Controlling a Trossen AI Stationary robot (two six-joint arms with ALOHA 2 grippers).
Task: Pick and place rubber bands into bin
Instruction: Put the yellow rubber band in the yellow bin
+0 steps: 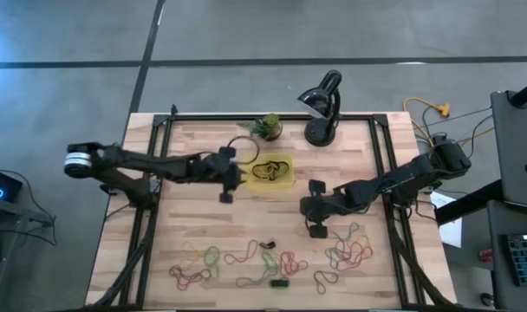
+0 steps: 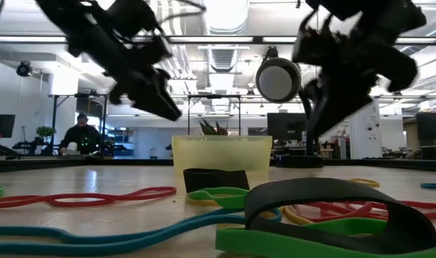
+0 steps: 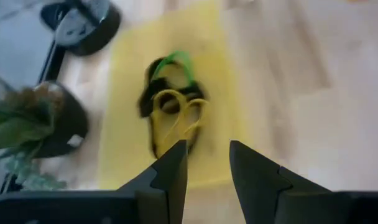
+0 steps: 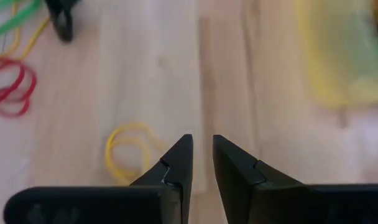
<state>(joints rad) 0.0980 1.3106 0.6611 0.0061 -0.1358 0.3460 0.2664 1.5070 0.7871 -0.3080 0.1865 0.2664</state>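
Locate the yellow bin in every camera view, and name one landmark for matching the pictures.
High view: the bin lies at table centre, between the two arms, below the potted plant.
Low view: the bin stands mid-picture, the plant poking up behind it.
Left wrist view: the bin fills the middle, holding rubber bands, beside the plant.
Right wrist view: a blurred corner of the bin shows at the upper right edge; the plant is not in it.
Shared landmark: the potted plant.

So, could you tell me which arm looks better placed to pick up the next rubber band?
Probably the right: its gripper hangs empty, near the loose rubber bands, a yellow band just ahead. The left gripper is by the bin.
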